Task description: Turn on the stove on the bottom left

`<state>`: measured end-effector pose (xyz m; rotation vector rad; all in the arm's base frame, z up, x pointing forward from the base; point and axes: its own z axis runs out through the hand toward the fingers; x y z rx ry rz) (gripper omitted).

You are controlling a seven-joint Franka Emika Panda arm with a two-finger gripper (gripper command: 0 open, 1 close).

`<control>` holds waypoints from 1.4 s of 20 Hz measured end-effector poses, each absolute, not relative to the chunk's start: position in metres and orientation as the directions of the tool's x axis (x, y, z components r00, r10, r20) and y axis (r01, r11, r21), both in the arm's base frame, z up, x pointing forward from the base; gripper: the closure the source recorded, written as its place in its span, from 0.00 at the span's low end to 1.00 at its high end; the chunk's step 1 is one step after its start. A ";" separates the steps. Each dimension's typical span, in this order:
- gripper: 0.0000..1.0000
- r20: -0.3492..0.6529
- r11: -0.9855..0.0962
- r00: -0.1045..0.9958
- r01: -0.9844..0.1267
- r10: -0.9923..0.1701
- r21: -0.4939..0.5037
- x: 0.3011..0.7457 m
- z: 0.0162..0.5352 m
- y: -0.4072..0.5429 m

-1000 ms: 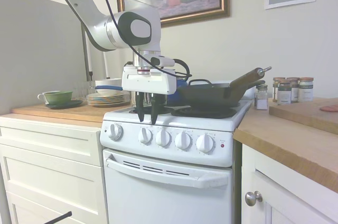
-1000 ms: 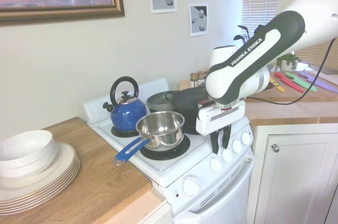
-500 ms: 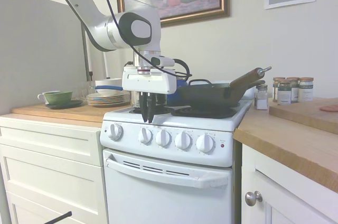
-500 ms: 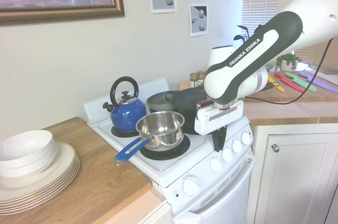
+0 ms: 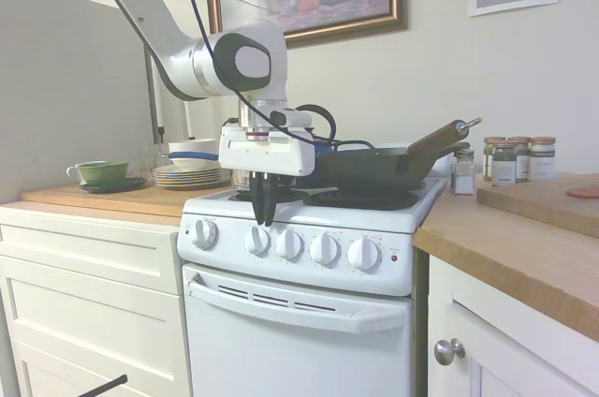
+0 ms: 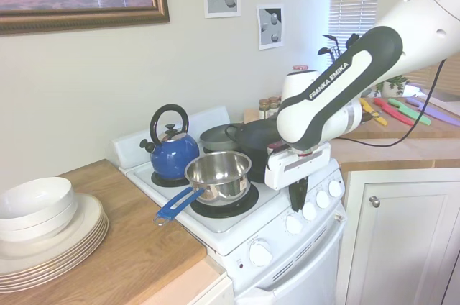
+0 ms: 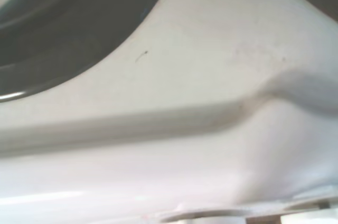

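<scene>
The white stove point(image 5: 290, 350) stands in the middle of the first exterior view, with a row of round white knobs point(image 5: 289, 244) and a small red light point(image 5: 394, 257) on its front panel. My gripper point(image 5: 265, 213) points straight down at the stove's front edge, its tips just above the second knob from the left point(image 5: 257, 241). The fingers are shut together with nothing between them. In the second exterior view the gripper point(image 6: 297, 201) hangs over the knob row point(image 6: 310, 211) of the stove point(image 6: 302, 276). The wrist view shows only blurred white stove top point(image 7: 211, 76) and part of a dark burner point(image 7: 63, 12).
A steel saucepan with a blue handle point(image 6: 218, 173), a blue kettle point(image 6: 171, 150) and a dark frying pan point(image 5: 374, 168) sit on the burners. Stacked plates point(image 6: 50, 237) and a green cup point(image 5: 101, 171) are on one counter, spice jars point(image 5: 515, 158) on the other.
The fingers stood apart one second ago and have closed together. The gripper has shifted slightly along the front edge and sunk a little toward the knobs.
</scene>
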<state>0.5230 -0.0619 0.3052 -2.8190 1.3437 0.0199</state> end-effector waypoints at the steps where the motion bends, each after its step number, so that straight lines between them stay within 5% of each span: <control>1: 1.00 -0.018 -0.631 0.631 -0.776 -0.776 -0.012 0.524 0.303 -0.062; 28: 1.00 -0.001 -0.646 0.646 -0.763 -0.763 -0.005 0.517 0.300 -0.064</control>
